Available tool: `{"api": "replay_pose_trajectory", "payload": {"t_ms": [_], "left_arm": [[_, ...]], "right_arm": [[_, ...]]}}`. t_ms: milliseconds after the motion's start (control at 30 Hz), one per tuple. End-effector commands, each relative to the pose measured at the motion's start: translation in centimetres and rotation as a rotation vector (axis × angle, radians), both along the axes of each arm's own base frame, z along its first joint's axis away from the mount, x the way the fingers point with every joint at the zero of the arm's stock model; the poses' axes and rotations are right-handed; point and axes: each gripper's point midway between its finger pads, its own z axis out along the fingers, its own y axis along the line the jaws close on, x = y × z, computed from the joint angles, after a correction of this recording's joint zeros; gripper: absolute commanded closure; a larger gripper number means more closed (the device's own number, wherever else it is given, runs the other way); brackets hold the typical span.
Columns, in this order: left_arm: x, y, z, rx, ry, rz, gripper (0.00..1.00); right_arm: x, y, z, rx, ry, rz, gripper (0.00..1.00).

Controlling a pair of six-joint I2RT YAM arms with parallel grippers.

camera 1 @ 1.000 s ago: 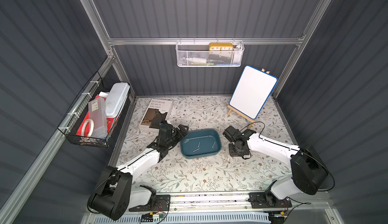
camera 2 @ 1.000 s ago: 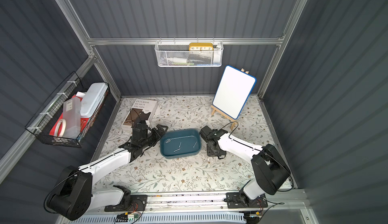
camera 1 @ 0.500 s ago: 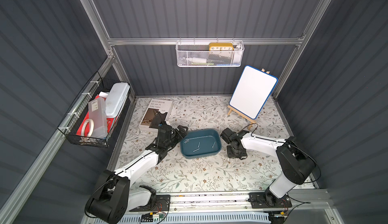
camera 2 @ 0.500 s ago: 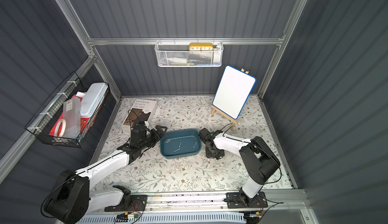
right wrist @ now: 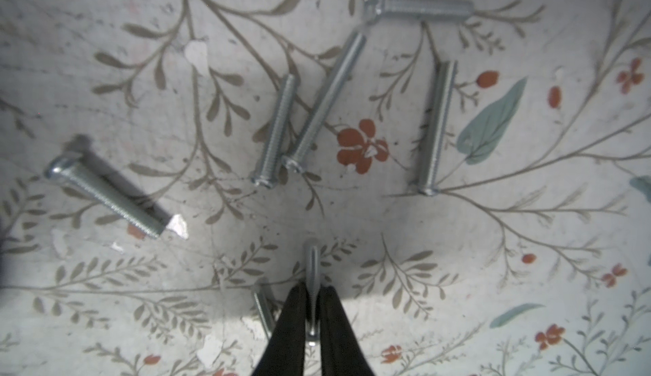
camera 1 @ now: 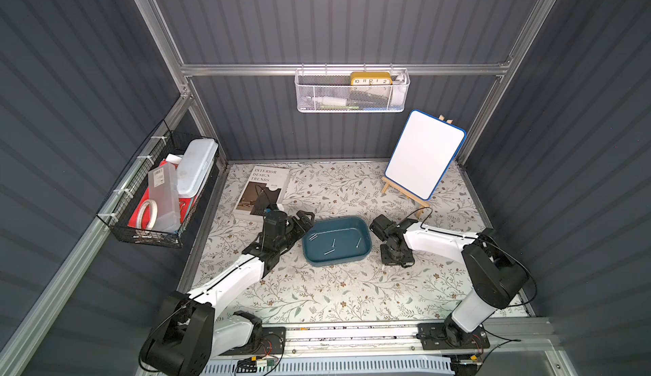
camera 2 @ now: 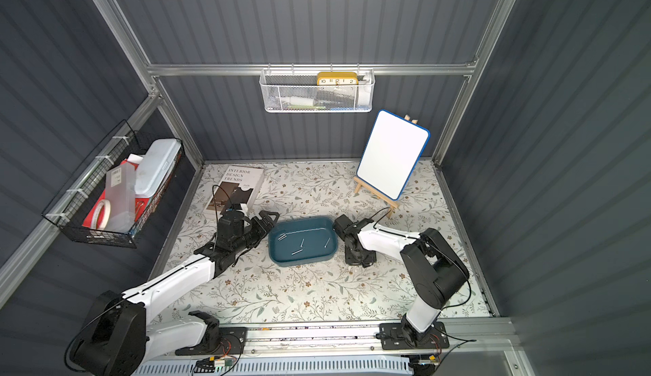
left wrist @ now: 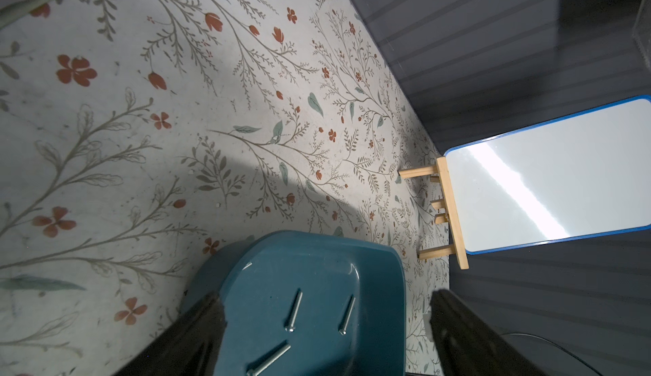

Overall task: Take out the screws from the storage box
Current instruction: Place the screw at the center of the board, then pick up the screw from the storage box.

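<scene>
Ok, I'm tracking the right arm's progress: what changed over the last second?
The right arm lowered the right gripper toward the table, a screw between its nearly closed jaws. The open left gripper, the box and the screws inside it stayed put.
</scene>
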Motion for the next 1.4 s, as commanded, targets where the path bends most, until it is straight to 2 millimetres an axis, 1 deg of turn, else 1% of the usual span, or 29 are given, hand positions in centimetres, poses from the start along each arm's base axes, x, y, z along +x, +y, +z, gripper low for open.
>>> {"api": "replay_pose_trajectory", "payload": {"t_ms": [0, 133, 300, 467, 533, 567, 633, 733, 867, 900, 1000, 1067, 1167, 1267, 1367], "left_arm": [[-0.2, 0.3, 0.6, 0.001, -0.008, 0.015, 0.05], [-0.2, 0.4, 0.9, 0.002, -0.022, 0.016, 0.05], [-0.2, 0.5, 1.1, 0.007, -0.043, 0.016, 0.05], [-0.4, 0.2, 1.5, -0.006, -0.066, -0.002, 0.05], [-0.4, 0.2, 1.6, -0.010, -0.075, -0.008, 0.05], [-0.5, 0.2, 1.5, -0.011, -0.074, -0.010, 0.05], [-0.9, 0.0, 1.1, -0.015, -0.063, -0.026, 0.05], [-1.0, 0.0, 0.7, -0.020, -0.058, -0.023, 0.05], [-0.9, 0.2, 0.1, -0.009, -0.034, -0.008, 0.05], [-1.0, 0.3, 0.2, -0.010, -0.034, -0.007, 0.05], [-1.2, 0.4, 0.3, -0.023, -0.033, 0.000, 0.05], [-1.4, 0.5, 0.3, -0.032, -0.030, 0.008, 0.05], [-1.7, 0.8, 0.6, -0.045, -0.034, 0.023, 0.05], [-1.7, 1.0, 0.8, -0.040, -0.039, 0.033, 0.05], [-1.7, 1.4, 0.7, -0.030, -0.033, 0.049, 0.05]], "right_arm": [[0.5, -0.1, 2.3, 0.005, -0.033, -0.005, 0.82], [0.5, -0.4, 5.3, 0.023, -0.084, -0.023, 0.83], [-0.2, -0.5, 9.9, 0.162, -0.225, -0.061, 0.81], [-0.9, -0.5, 13.3, 0.261, -0.301, -0.102, 0.78], [-0.6, 0.3, 14.1, 0.305, -0.300, -0.113, 0.76], [-0.3, 1.1, 14.6, 0.331, -0.296, -0.114, 0.75], [0.5, 2.7, 14.9, 0.349, -0.267, -0.106, 0.73], [1.9, 6.0, 15.6, 0.340, -0.250, -0.044, 0.63], [3.6, 11.7, 15.2, 0.331, -0.199, 0.046, 0.60], [3.8, 13.3, 14.7, 0.326, -0.181, 0.067, 0.60], [4.7, 17.0, 13.1, 0.296, -0.142, 0.104, 0.59], [5.2, 18.3, 11.7, 0.245, -0.117, 0.101, 0.57], [6.0, 19.6, 9.3, 0.194, -0.069, 0.088, 0.57], [6.7, 20.9, 7.5, 0.186, -0.045, 0.092, 0.57], [7.4, 21.7, 6.1, 0.182, -0.034, 0.090, 0.57]]}}
